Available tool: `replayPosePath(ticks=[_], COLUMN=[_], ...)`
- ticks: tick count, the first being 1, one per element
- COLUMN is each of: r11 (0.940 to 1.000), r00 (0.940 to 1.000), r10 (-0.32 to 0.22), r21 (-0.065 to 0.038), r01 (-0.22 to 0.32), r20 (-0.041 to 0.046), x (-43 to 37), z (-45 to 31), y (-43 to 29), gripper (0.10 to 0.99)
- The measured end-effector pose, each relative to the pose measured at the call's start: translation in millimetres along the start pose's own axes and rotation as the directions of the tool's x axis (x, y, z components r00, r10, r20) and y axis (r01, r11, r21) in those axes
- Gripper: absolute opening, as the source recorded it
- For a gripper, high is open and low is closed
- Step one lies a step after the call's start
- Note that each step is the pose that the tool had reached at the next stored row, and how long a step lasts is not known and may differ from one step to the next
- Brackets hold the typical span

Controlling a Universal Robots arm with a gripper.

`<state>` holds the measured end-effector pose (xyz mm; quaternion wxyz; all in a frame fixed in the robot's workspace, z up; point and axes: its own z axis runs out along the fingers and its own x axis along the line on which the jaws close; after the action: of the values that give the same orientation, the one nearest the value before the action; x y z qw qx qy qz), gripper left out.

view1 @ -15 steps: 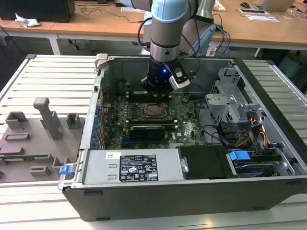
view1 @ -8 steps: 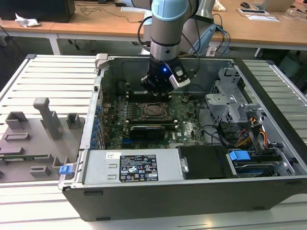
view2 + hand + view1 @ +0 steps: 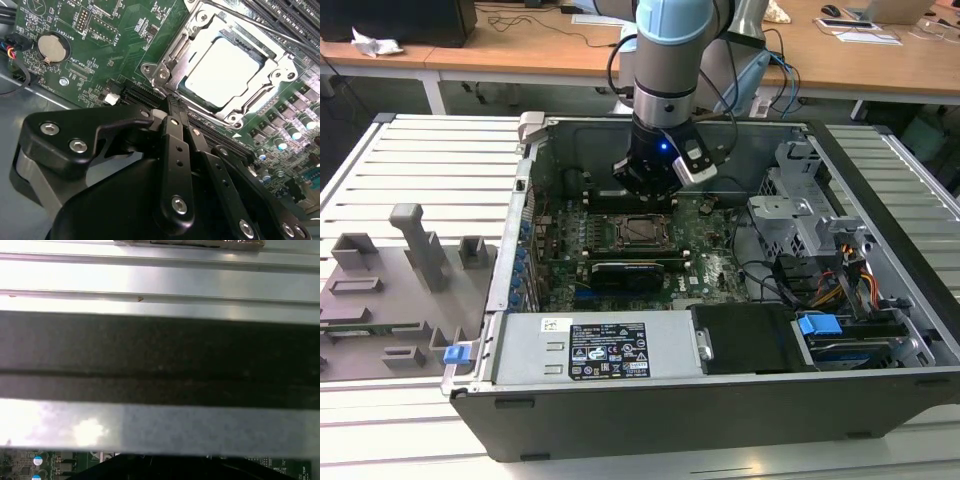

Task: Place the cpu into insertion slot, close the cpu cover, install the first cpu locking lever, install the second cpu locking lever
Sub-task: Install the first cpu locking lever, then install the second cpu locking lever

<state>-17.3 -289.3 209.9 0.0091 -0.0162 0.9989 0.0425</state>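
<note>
The cpu (image 3: 225, 72) lies flat in the insertion slot (image 3: 251, 44), silver face up. The cpu cover (image 3: 186, 49) lies down around it as a metal frame, the chip showing through its window. My gripper (image 3: 172, 106) is shut with nothing between its black fingers, and its tips are just off the socket's corner, next to the frame's edge. In the exterior view the gripper (image 3: 646, 190) hangs inside the open computer case, just behind the socket (image 3: 642, 231) on the green motherboard (image 3: 715, 250). A thin metal rod (image 3: 280, 30) runs along the socket's far side.
A coin battery (image 3: 51, 47) and long black memory slots (image 3: 300, 20) flank the socket. A black expansion card (image 3: 638, 272), a drive cage (image 3: 800, 215) and cables (image 3: 850, 285) crowd the case. A grey fixture tray (image 3: 400, 290) lies on the exterior view's left.
</note>
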Motion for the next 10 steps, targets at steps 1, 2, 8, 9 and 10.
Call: replayPosePath(ticks=[1, 2, 8, 9, 10], r11=[1.0, 1.0, 1.0, 1.0, 1.0], r00=[1.0, 1.0, 1.0, 1.0, 1.0], r10=[0.0, 0.0, 0.0, 0.0, 0.0], r21=[0.0, 0.0, 0.0, 0.0, 0.0], r01=[0.0, 0.0, 0.0, 0.0, 0.0], r20=[-0.0001, -0.0001, 0.0, 0.0, -0.0001], x=[0.0, 0.0, 0.1, 0.2, 0.2], z=[0.0, -0.1, -0.4, -0.5, -0.5], y=[-0.1, -0.5, -4.9, -5.5, -5.8], gripper=[0.106, 0.106, 0.106, 0.106, 0.106])
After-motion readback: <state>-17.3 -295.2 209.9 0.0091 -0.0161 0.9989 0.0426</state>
